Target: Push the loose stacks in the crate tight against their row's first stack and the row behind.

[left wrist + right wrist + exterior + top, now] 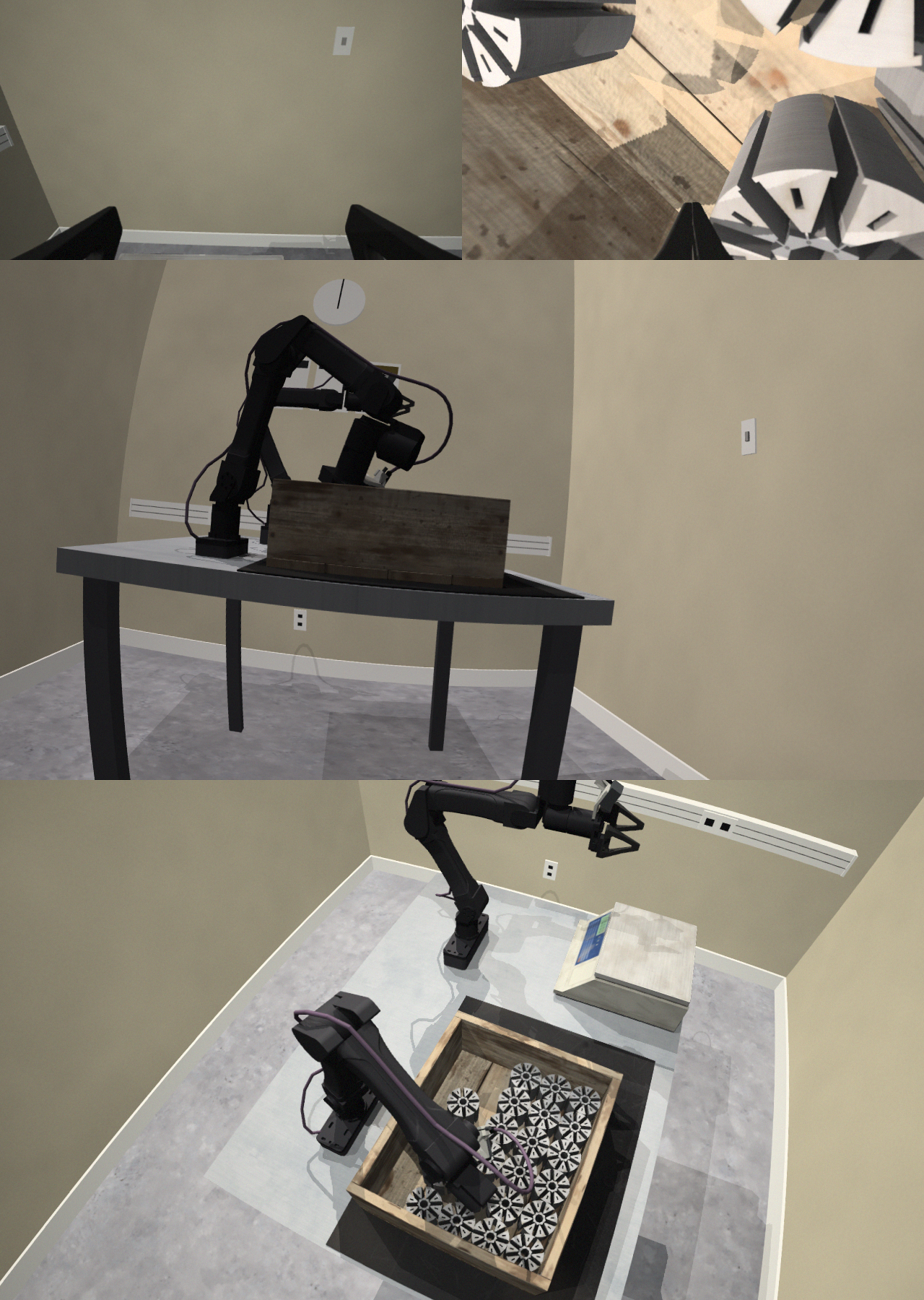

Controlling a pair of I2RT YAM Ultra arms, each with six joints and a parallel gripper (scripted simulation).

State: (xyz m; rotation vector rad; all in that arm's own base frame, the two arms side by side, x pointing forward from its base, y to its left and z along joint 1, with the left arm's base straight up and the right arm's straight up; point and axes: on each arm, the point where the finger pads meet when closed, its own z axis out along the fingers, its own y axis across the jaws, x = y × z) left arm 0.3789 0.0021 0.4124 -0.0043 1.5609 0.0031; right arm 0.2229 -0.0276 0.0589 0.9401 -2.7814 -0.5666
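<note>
While the rows farther from the arm bases look neatly packed, your front row appears unfinished, so you are probably partway through the pushing. In the slotted wooden-board crate (413,1224) (388,538), 1 round silver-and-black slotted stack (424,1203) stands in the corner by the near wall, and you can judge it the row's first stack. Another such stack, the lone upright one (463,1101), stands well apart from it along the row, with a gap towards the row behind; that 1 clearly has to be closed up. Between the 2, your right arm (413,1096) (258,402) hides part of the row.

Your right gripper (691,214) is down inside the crate, fingers together with nothing between them, which suits pushing. Just beside its tips you have a large grooved grey stack (795,144); you cannot tell whether they touch, nor whether that stack is seated tight. Your left gripper (640,835) (411,406) (232,217) waits raised away from the crate, fingers wide apart and holding nothing.

You would next do well to finish seating the near stack, then bring the lone 1 in with low, gentle pushes, lest it tip, and finally back the right gripper away
</note>
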